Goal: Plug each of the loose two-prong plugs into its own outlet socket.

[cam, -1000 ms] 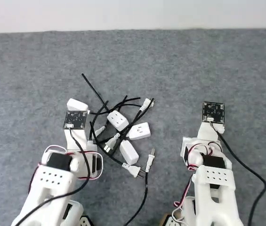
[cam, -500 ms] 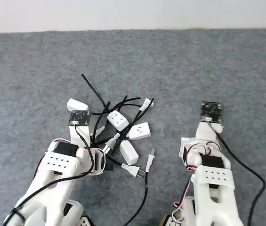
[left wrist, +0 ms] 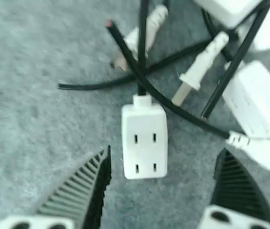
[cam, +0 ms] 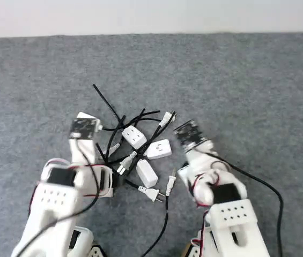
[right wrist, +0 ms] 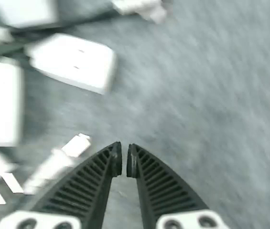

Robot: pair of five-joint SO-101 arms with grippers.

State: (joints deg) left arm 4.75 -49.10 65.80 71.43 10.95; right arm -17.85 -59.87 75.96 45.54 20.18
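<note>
Illumination: bright, even and diffuse, falling from above; the source itself cannot be told. Grey carpet (cam: 258, 80): uniformly lit across the high view. Wall strip (cam: 151, 16): the palest zone, far beyond both grippers. Outlet socket (left wrist: 144, 143), between the spread fingers of the left gripper (left wrist: 165, 151): white housing bright, slots dark against it, a thin soft shadow hugging its edges. Black cables (left wrist: 173, 102), just beyond that socket: faint, narrow shadows on the carpet. Outlet block (right wrist: 72, 62), ahead of the right gripper (right wrist: 124, 153): white face nearly washed out. Right gripper's fingers (right wrist: 87, 191): dark, ribs catching dull highlights.
</note>
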